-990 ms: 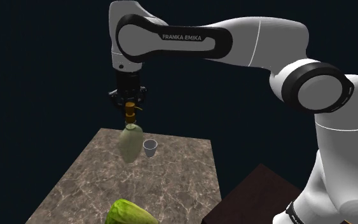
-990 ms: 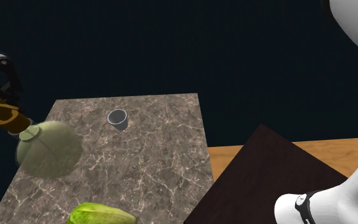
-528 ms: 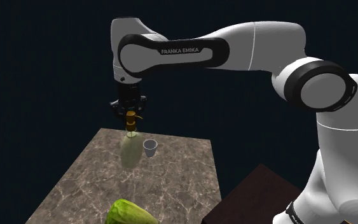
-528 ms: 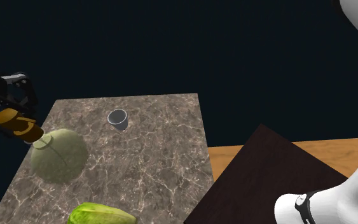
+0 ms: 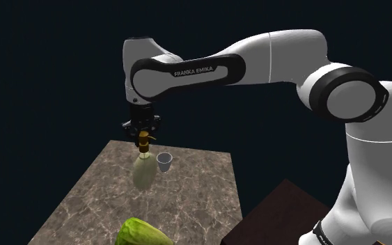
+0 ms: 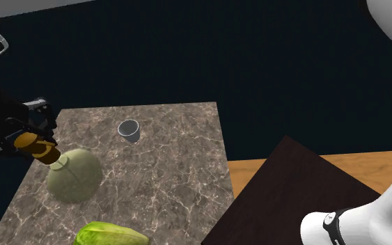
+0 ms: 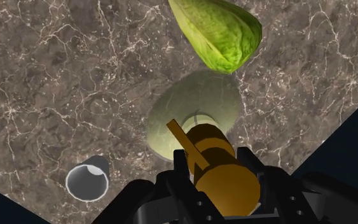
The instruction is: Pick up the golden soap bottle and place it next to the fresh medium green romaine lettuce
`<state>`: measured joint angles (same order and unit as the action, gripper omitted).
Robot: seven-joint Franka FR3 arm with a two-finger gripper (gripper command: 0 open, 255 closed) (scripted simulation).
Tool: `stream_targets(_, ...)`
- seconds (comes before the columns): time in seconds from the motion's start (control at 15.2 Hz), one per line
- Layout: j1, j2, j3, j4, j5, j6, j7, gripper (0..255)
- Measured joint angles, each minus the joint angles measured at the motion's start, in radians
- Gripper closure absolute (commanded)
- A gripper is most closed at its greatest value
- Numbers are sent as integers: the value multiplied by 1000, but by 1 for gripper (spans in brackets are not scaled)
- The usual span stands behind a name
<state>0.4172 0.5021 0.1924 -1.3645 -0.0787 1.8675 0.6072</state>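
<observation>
Golden pump of the pale soap bottle (image 5: 143, 171) is clamped in the hand (image 5: 143, 133), near a grey cup (image 5: 163, 161).

We count one soap bottle (image 5: 143, 169), one romaine lettuce (image 5: 142, 233) and one little grey cup (image 5: 163, 161), the last two on one table (image 5: 194, 195).

Lettuce (image 5: 143, 234): the picture's lower edge is cutting it off in the shoulder view and in the second exterior view (image 6: 111, 234). In the wrist view (image 7: 217, 32) its far end is running out of frame.

Gripper (image 6: 27, 136): the second exterior view's left edge is cropping its body.

Bottle (image 7: 171, 108): in the wrist view its golden cap is covering the neck, and the fingers clasping the cap are hiding its sides.

Table (image 5: 194, 198): its near corners are running out of frame in both exterior views.

Stand (image 5: 274, 212): the arm is hiding part of it.
</observation>
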Motion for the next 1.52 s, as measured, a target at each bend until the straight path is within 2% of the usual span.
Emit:
stream_targets(0.46,-4,10,-2,-81,-3,90,1,255)
stream_targets(1.52,0,89,-12,-177,-19,265,11,255)
